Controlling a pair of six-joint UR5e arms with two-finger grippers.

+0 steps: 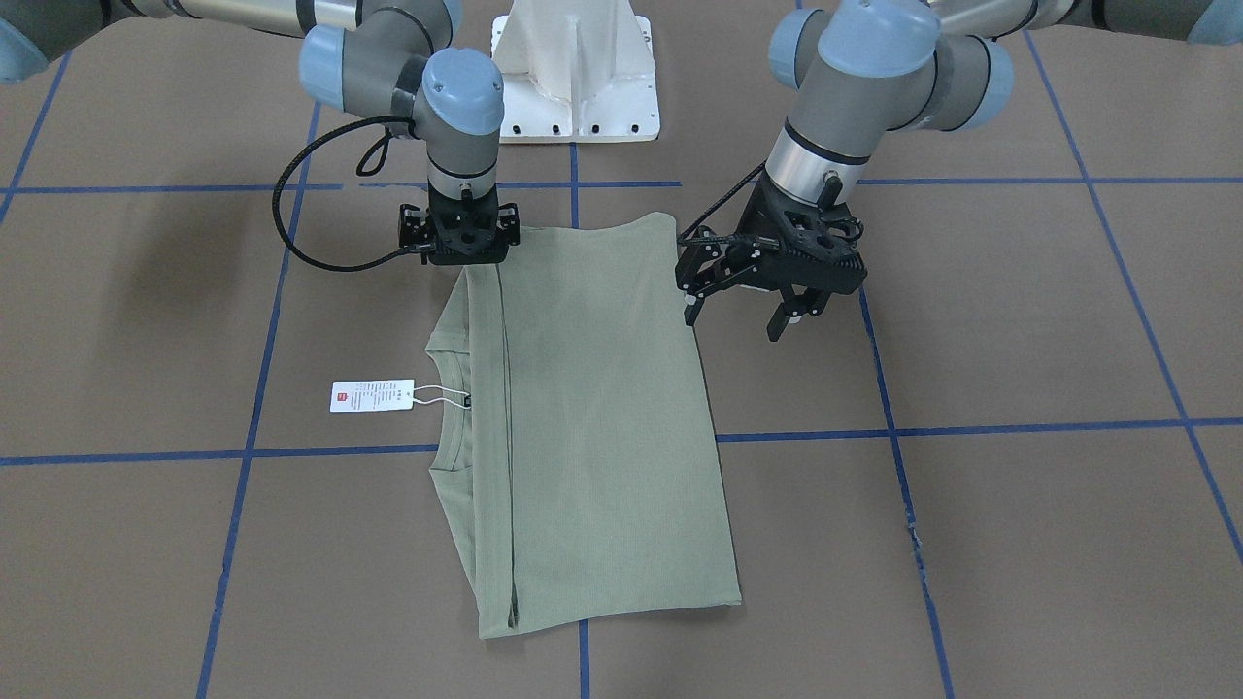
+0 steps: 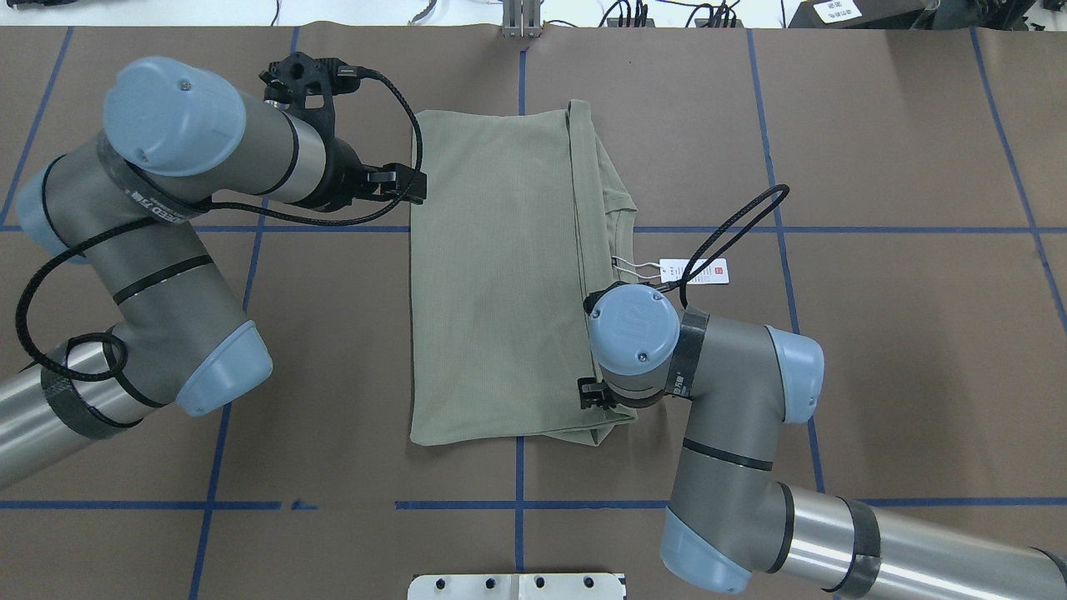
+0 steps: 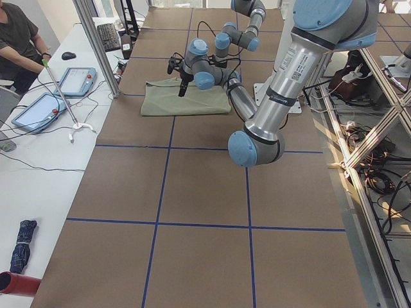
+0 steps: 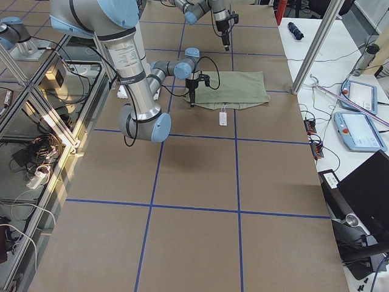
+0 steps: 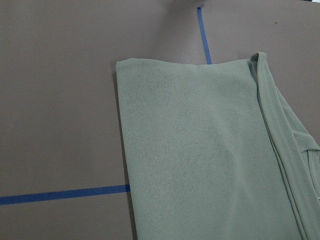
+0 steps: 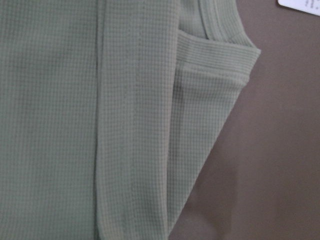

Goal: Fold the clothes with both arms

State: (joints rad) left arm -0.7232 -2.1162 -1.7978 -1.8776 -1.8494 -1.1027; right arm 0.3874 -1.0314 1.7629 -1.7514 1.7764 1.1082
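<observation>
From the front-facing view: shows a pale sage-green shirt (image 1: 602, 408) folded into a long panel and lying flat near the middle of the brown table (image 1: 1020, 320). Shows also the ribbed collar (image 1: 461, 427) at the panel's edge on the view's left, with a white hang tag (image 1: 371, 395) on its string resting on the table just beside it. Places the left gripper (image 1: 736, 322) on the view's right, just beside the shirt's long edge, with fingers clearly apart and holding nothing. Places the right gripper (image 1: 466, 238) pointing straight down over the shirt corner nearest the white pedestal base (image 1: 575, 68); hides its fingers under its own body, so cannot tell if apart or together. From overhead: puts the left gripper at the shirt's left edge near the far corner, and covers the right gripper almost fully with its wrist, above the near right corner. From the left side: shows the shirt far along the table, and a person (image 3: 14, 35) seated at a white side table (image 3: 38, 147). From the right side: shows the tag on the table just beside the shirt. From the left wrist: looks down on one shirt corner and a blue tape line (image 5: 60, 195). From the right wrist: looks closely at stacked folded layers and their edge on the table.
</observation>
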